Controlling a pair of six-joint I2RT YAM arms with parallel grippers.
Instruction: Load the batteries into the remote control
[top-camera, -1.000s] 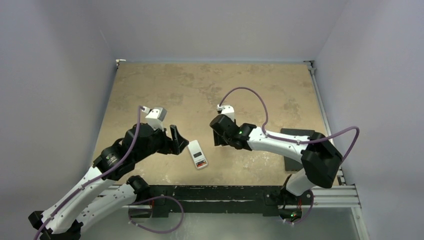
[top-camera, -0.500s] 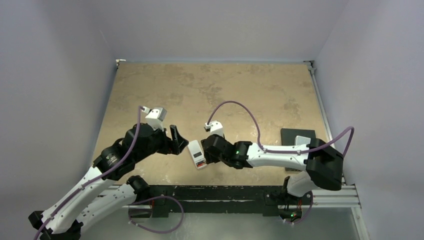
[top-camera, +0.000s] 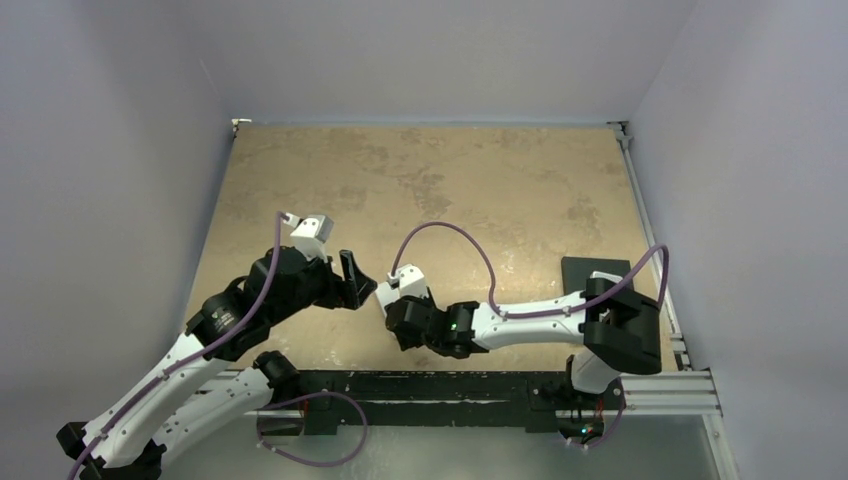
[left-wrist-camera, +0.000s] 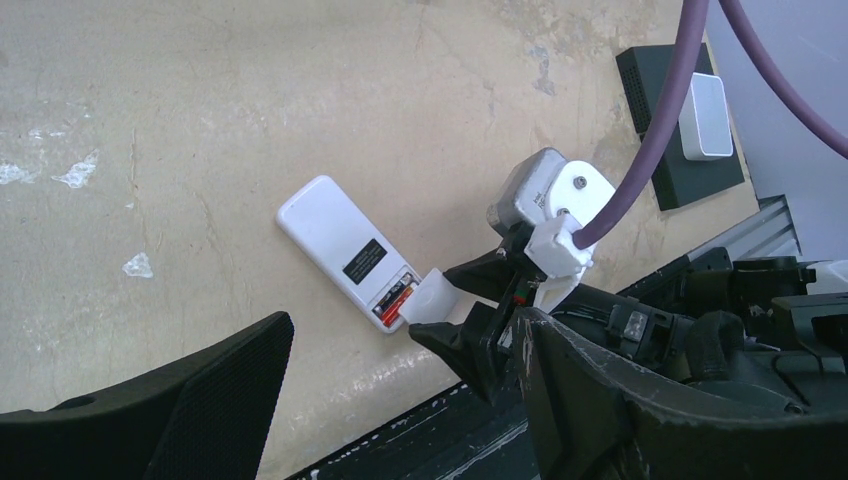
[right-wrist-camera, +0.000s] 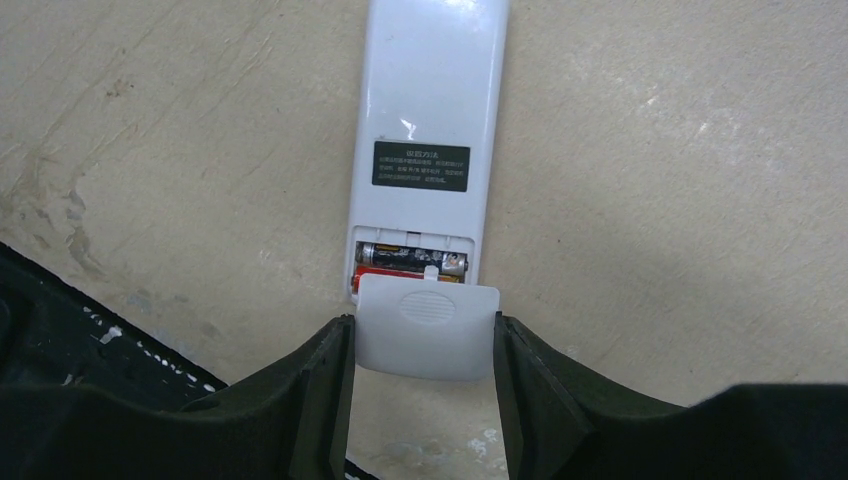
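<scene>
Near edge: black rail (top-camera: 480, 395) carries both arm bases.

R gripper (right-wrist-camera: 425, 338) sits low over front of table (top-camera: 450, 180). It clamps white cover piece (right-wrist-camera: 428, 350) by its two side edges, jaws roughly half apart, a finger touching each side.

Cover's far edge meets near end of remote control (right-wrist-camera: 430, 110), overlapping lip of open batt. bay. Remote lies flat on table, white back up, dark label mid-body, long axis pointing away from R wrist cam.

The batteries (right-wrist-camera: 410, 263) sit in bay, two side by side across remote's width. One is dark/gold, one red, and both are partly visible past cover's edge. In top view remote is mostly hidden under R wrist.

L gripper (top-camera: 357, 280) is just left of remote, jaws wide, nothing between them, apart from remote.

Farther right, by table's R edge: dark pad (top-camera: 585, 268) w/ pale grey block (left-wrist-camera: 705, 115) on it, well apart from remote.

Far part of table: mottled tan surface.
</scene>
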